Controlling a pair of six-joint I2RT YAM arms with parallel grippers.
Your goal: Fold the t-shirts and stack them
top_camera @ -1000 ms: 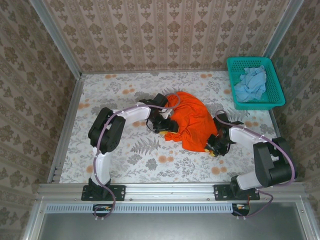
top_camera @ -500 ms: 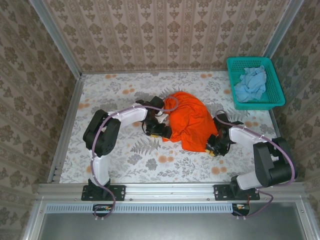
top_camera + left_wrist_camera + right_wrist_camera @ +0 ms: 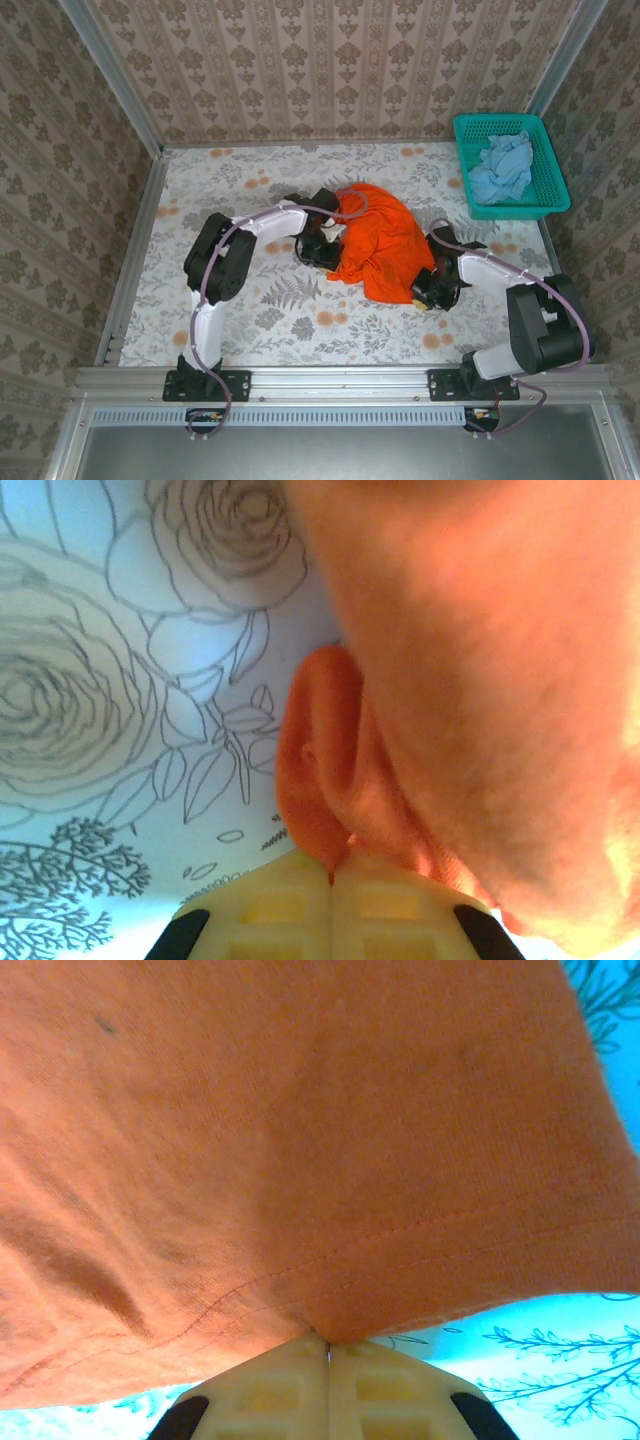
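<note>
Broadly, the flowered tabletop (image 3: 250, 310) carries the orange t-shirt (image 3: 380, 240) as a rumpled heap at its middle, its long axis running from far-left to near-right. The teal basket (image 3: 553, 165) sits well apart in the far right corner with the pale blue t-shirt (image 3: 502, 165) bunched inside it.

The orange heap lies between the two arms. The left pincer (image 3: 322, 248) is at its left edge, with its jaws pressed together on a raised fold (image 3: 320, 760) of the cloth. The right pincer (image 3: 425, 290) is at the near-right end, clamped shut on the stitched hem (image 3: 420, 1225).

Each arm holds its own side, but the next move probably turns on letting go and gripping the cloth afresh. Neither arm is near the basket, though the right one is closer.
</note>
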